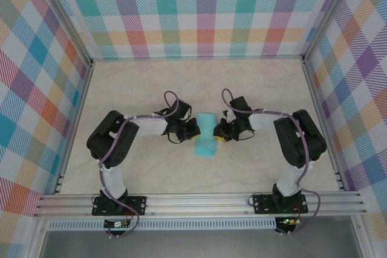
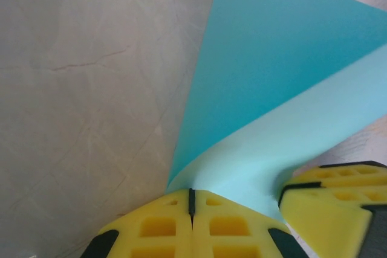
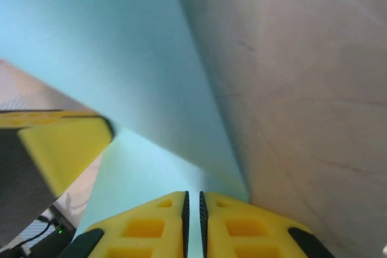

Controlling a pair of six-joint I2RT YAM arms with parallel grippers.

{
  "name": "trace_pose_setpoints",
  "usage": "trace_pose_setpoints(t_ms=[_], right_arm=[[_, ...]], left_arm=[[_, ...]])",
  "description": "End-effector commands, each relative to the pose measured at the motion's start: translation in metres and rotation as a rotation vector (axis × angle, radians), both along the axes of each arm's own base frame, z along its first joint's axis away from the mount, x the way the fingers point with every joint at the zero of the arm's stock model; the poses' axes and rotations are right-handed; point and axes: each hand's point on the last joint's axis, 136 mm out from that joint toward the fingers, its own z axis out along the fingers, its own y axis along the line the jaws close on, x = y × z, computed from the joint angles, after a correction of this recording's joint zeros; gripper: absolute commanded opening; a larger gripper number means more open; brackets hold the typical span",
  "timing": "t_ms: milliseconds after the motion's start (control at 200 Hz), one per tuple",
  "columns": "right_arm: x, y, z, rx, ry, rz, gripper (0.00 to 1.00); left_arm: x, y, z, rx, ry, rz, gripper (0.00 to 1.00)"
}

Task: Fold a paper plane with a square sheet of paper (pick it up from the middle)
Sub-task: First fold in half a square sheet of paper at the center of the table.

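Observation:
The square sheet of paper (image 1: 205,135) is teal, lies in the middle of the table and looks pinched at its waist between both arms. My left gripper (image 1: 195,129) is shut on its left edge; in the left wrist view its yellow pads (image 2: 191,193) meet and the paper (image 2: 272,77) curves up out of them. My right gripper (image 1: 219,131) is at the opposite edge. In the right wrist view its jaws (image 3: 193,194) stand a narrow slit apart, slightly open, with the paper (image 3: 121,58) running into the slit. No paper plane shape shows.
The pale tabletop (image 1: 151,83) is walled by checked panels (image 1: 199,10) and aluminium posts. A metal rail (image 1: 199,200) carries both arm bases at the near edge. The other arm's yellow finger (image 2: 332,197) sits close beside the left jaws.

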Motion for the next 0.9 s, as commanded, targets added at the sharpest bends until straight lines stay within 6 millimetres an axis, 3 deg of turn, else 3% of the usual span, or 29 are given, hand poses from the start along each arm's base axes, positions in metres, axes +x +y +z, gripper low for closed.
trace_pose_setpoints(t_ms=[0,80,555,630,790,895], right_arm=[[0.004,0.018,0.039,0.142,-0.079,0.060,0.14],[0.002,0.021,0.041,0.171,-0.075,0.067,0.11],[-0.030,-0.003,-0.026,0.056,0.013,0.065,0.08],[-0.028,-0.001,-0.018,0.068,0.001,0.073,0.09],[-0.019,0.012,0.026,0.167,-0.086,0.099,0.08],[-0.021,0.018,0.043,0.236,-0.116,0.107,0.08]], left_arm=[[-0.027,0.014,-0.026,0.105,0.084,-0.028,0.00],[-0.026,0.015,-0.026,0.109,0.084,-0.027,0.00],[-0.028,0.015,-0.025,0.106,0.084,-0.029,0.00],[-0.029,0.016,-0.027,0.108,0.087,-0.029,0.00],[-0.028,0.016,-0.027,0.110,0.087,-0.027,0.00],[-0.029,0.016,-0.028,0.111,0.087,-0.028,0.00]])
